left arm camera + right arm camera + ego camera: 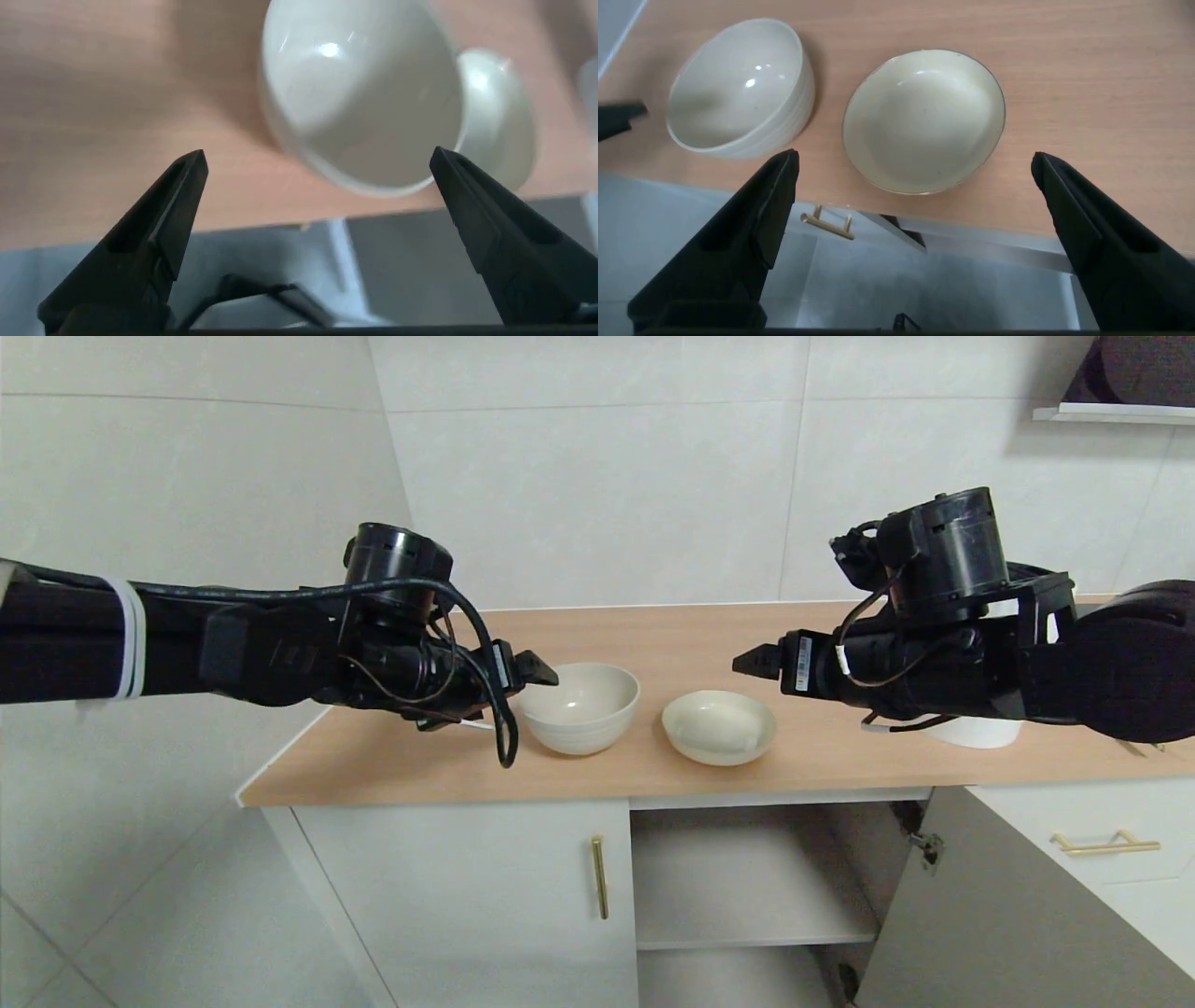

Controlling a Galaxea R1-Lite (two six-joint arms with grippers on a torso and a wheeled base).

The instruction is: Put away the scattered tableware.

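Okay, both bowls sit on the wooden tabletop, close to its front edge. The deep cream bowl is upright on the left, and the shallow cream bowl stands just beside it on the right. They are apart, with a narrow strip of wood between them.

The left end effector is spread wide open and holds nothing. In the head view one fingertip lies right at the deep bowl's left rim, but I cannot tell whether it touches. From the left wrist camera the bowl shows between the two spread fingers.

The right end effector is also wide open and empty. It hangs above the tabletop to the right of the shallow bowl, clear of it. Its wrist camera looks down on both bowls.

A white object stands on the tabletop behind the right arm, mostly hidden. Below the tabletop, one cabinet door stands open on a white shelf. The neighbouring door, with a brass handle, is shut.
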